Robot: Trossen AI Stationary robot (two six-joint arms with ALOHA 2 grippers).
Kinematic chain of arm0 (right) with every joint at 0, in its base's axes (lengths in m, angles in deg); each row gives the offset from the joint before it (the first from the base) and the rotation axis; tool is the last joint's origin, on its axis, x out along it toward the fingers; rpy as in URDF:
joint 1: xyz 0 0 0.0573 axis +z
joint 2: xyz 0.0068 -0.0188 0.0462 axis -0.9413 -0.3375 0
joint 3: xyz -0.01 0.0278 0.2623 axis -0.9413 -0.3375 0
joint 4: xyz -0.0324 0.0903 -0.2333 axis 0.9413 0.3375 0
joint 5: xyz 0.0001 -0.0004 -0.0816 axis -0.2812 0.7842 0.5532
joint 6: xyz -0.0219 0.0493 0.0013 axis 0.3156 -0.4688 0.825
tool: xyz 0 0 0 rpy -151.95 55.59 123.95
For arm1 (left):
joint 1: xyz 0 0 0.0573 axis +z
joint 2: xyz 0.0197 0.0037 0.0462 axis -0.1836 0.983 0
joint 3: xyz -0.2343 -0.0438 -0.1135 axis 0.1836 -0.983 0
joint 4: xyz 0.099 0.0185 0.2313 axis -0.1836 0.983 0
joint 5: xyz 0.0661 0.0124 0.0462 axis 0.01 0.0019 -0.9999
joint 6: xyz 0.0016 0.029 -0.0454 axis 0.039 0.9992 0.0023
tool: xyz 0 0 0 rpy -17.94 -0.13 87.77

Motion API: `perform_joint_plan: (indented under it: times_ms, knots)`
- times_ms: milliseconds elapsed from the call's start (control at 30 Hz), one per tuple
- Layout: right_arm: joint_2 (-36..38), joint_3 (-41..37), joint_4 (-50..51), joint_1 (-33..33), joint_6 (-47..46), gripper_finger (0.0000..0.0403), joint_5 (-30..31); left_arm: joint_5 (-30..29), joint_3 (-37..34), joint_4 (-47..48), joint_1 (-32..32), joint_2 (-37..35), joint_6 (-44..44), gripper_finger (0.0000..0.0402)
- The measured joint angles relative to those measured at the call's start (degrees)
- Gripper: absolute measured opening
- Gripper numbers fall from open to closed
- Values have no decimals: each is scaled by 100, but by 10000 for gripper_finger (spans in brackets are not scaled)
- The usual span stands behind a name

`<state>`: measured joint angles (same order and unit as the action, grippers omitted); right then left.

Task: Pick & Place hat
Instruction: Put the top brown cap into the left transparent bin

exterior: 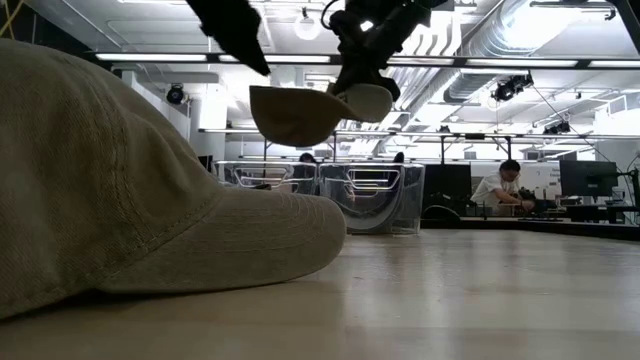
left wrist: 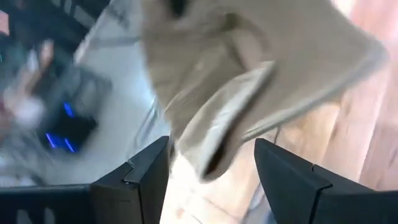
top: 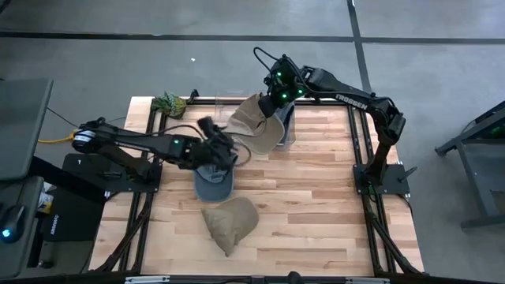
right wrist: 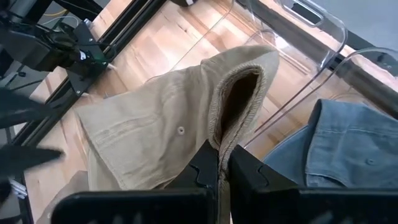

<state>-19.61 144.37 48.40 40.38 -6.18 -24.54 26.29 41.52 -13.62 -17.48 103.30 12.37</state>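
A tan hat (top: 256, 126) hangs in the air near the table's far edge, with my right gripper (top: 273, 109) shut on it. In the low view its brim (exterior: 305, 112) floats well above the table. My left gripper (left wrist: 211, 149) stands open just left of this hat, and a blurred edge of the hat (left wrist: 217, 124) shows ahead of its fingers. A second tan hat (top: 230, 221) lies crown up on the table near the front. A grey-blue hat (top: 213, 183) lies below my left arm. My right gripper pinches the tan hat's cloth at the crown's edge (right wrist: 219, 134), beside the dark opening (right wrist: 244, 93), between its two shut fingers. The fingers slant down from the table's far right. The hat hangs below them, clear of the table. Whether my left gripper touches the hat, I cannot tell.
Clear plastic bins (exterior: 370, 195) stand along the far edge; one holds a blue denim hat (right wrist: 348, 149). A green object (top: 169, 102) sits at the far left corner. People sit at desks (exterior: 505, 190) in the room beyond. Bare wood lies at the right front (top: 331, 213).
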Motion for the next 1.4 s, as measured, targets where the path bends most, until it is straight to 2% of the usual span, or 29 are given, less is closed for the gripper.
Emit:
perform_joint_plan:
  times_ms: [133, 233, 333, 500, 700, 933, 1033, 1400]
  knots:
    - [1, 0, -37, -14, 3, 5, 84, 83, 1, 739, 19, -648, -2317, 213]
    - [3, 0, -183, -12, -91, 5, 304, 308, 0, 1281, 13, -1109, -3628, 213]
    - [4, 0, -557, 6, -337, 5, 503, 370, 0, 1657, 13, -1461, -4608, 213]
    - [12, 0, -1355, 124, -930, 5, 863, 206, -72, 2156, 11, -2041, -5757, 213]
    - [17, -348, -2458, 326, -1774, 5, 1610, -101, -1033, 1667, 9, -2922, -6595, 213]
    - [16, -1522, -4197, 462, -3127, 5, 2067, -46, -2486, -78, 9, -3903, -6581, 213]
    - [12, -1923, -4676, 462, -3463, 5, 2153, -14, -2883, -421, 9, -4197, -6597, 213]
    - [12, -2402, -4829, 459, -3623, 5, 2727, 57, -4058, -1850, 11, -4620, -6580, 213]
